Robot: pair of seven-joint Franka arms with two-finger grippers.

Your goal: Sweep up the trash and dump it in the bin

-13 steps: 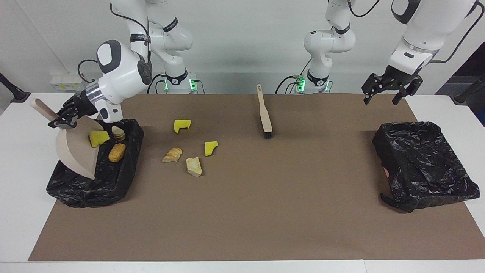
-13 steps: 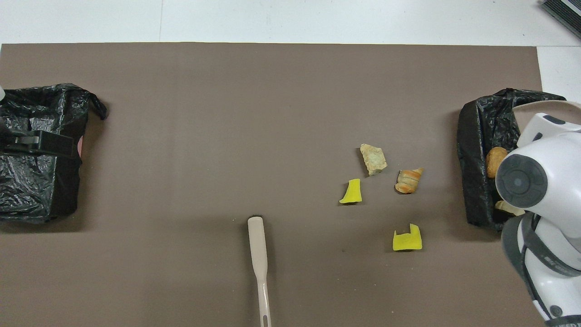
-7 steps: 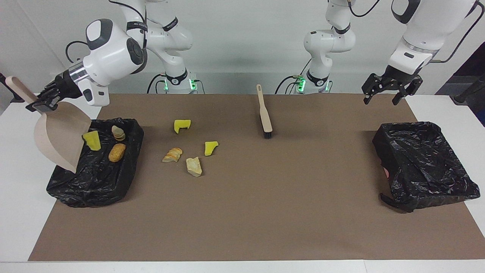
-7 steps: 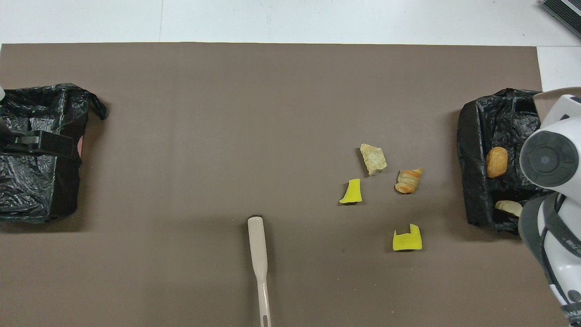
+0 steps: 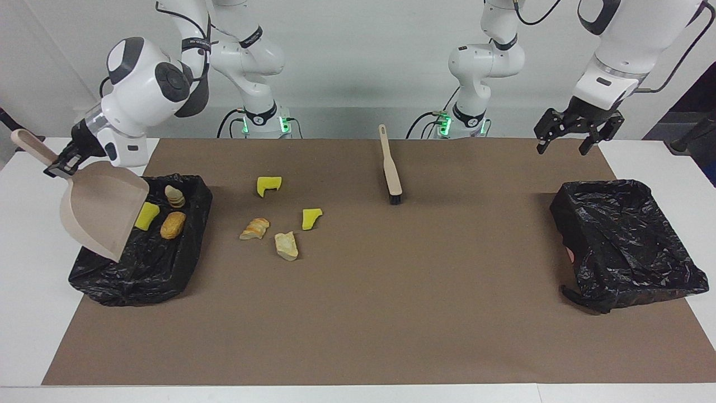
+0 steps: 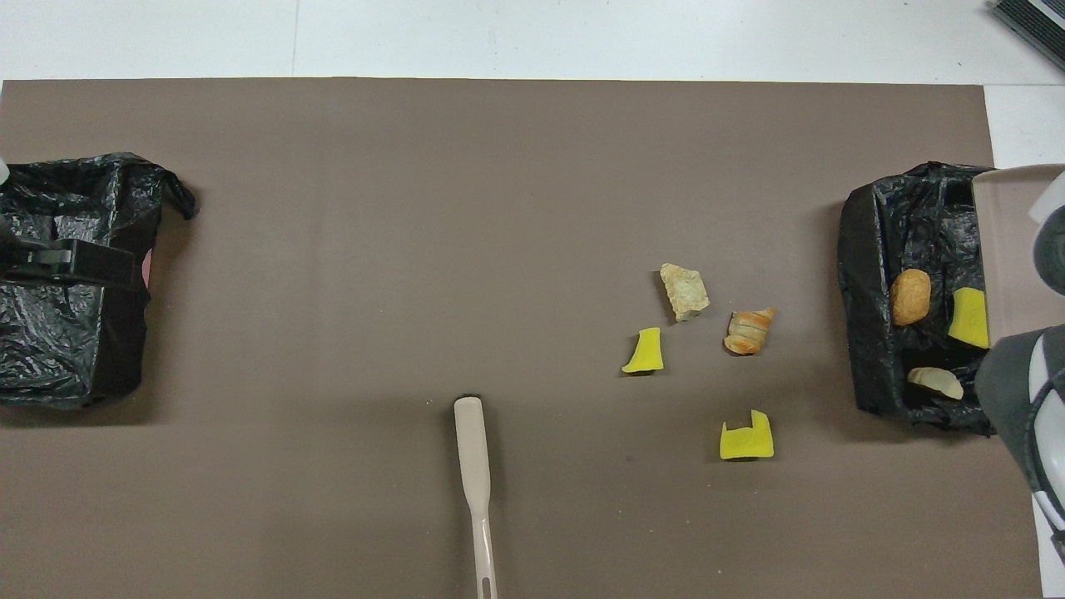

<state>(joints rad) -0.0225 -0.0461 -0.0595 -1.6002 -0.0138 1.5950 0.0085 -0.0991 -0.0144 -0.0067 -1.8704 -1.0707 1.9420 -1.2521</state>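
Trash, seven small yellow sponge wedges and tan bread-like lumps: three lie in the black-lined bin (image 5: 140, 263) at the right arm's table end, four (image 5: 277, 215) on the brown mat beside it. The right gripper (image 5: 60, 165), clamped on the beige plastic dustpan (image 5: 100, 215), tilts it over that bin. The left gripper (image 5: 579, 131) waits wide open, empty. The chunks look light, soft, roll-prone; best swept, not pinched.

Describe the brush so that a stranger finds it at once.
On the brown mat, look at the edge nearest the robots, midway between the two black bins. The brush lies there alone: long, beige, black bristles at one end, unlike the small chunks nearby.
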